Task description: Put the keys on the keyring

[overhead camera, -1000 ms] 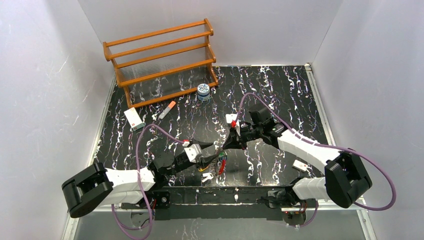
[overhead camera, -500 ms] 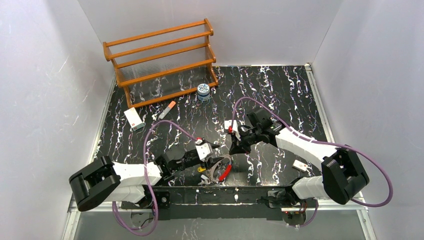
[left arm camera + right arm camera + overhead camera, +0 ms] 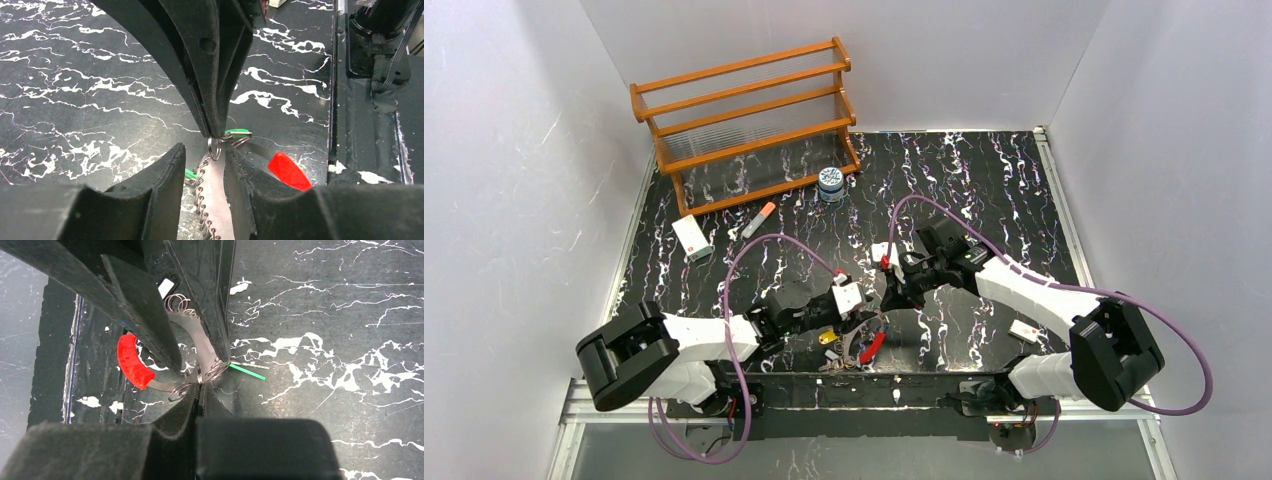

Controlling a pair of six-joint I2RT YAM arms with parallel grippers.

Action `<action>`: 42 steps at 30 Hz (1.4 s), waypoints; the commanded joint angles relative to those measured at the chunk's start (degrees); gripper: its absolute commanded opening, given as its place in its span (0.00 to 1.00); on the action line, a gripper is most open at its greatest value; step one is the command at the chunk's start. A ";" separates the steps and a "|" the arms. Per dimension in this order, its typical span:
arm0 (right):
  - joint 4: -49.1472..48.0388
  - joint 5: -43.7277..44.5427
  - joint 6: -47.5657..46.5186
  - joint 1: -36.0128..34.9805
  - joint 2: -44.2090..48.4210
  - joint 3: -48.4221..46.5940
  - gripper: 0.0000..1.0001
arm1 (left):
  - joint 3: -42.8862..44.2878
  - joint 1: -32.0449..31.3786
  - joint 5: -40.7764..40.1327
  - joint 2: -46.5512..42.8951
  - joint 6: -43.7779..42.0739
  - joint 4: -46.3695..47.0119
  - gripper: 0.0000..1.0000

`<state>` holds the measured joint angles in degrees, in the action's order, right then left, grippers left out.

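Black white-veined table [image 3: 984,180]. A brown wooden slatted rack [image 3: 744,110] stands at the far left, and we see nothing on its shelves.

Both arms reach in to the middle of the near edge. The left arm comes from the near left, the right arm from the near right, and their tips almost meet.

The large thin loop keyring [image 3: 217,200], part white-silver band and part red [image 3: 131,362], is held up above the table there. It is nearer the left arm.

The left tool [image 3: 204,152] has its fingers spread, one on each side of the silver band, and the band runs lengthwise along its reach. The right-hand finger looks to be touching the band's edge, with a gap on the other side. We judge it is not yet a clamp.

The right tool [image 3: 200,390] is pressed together. It pinches a small wire ring [image 3: 214,148] at its very tips, just beyond the left tool's fingertips and at the band's edge.

- Key relation: the wire ring sits right at the band, straight ahead of the left tool. We judge the left tool must steady the band while the right works the ring on.
- Round blue-white patterned jar [image 3: 830,183], far of centre beside the rack. We cannot tell its contents.
- Small key with green plastic head [image 3: 237,133], just right of the pinched ring and probably attached to it.
- Yellow speck [image 3: 828,338] just left of the loop, perhaps another key. It is too small to say.
- More wire rings already line the band.
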<state>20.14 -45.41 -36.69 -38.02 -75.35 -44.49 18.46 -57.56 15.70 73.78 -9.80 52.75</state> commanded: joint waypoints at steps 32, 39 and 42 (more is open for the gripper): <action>-8.93 -1.56 6.26 -1.35 4.49 -0.21 0.33 | 5.08 -0.10 -2.66 -0.39 -1.66 -10.46 0.00; -29.82 -3.65 19.80 1.78 12.59 8.14 0.55 | -0.15 -0.10 -5.58 -4.91 0.61 -3.52 0.00; -36.76 -5.99 24.60 3.62 14.30 10.88 0.56 | -2.32 -0.12 -6.01 -6.54 1.49 0.62 0.00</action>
<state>-1.80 -47.44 -21.39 -36.51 -63.35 -36.51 18.55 -57.60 11.35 70.32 -9.91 46.35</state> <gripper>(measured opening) 0.558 0.018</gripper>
